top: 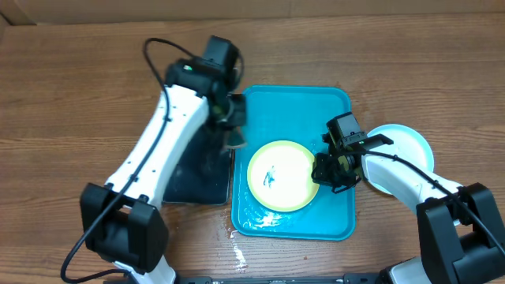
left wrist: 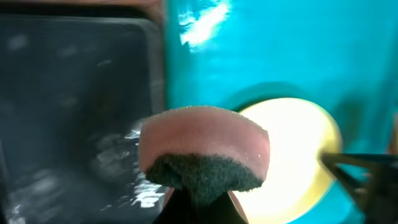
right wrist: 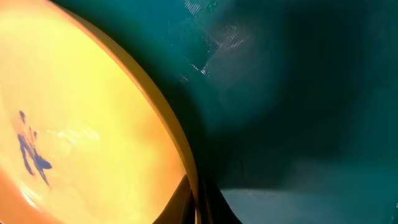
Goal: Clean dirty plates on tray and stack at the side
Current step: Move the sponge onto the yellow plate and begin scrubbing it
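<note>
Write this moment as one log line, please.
left hand: shut on sponge, over edge of tray | right hand: shut on rim of plate | plate: on tray, blue smear present

The wooden table carries a blue tray at the middle. A black tray lies just left of it, a plate just right, and water drops lie by its near-left corner.

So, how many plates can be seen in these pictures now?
2. One yellow-green-rimmed plate lies in the turquoise tray; one light blue plate sits on the table right of the tray, partly under the right arm. More could be hidden beneath it.
</note>
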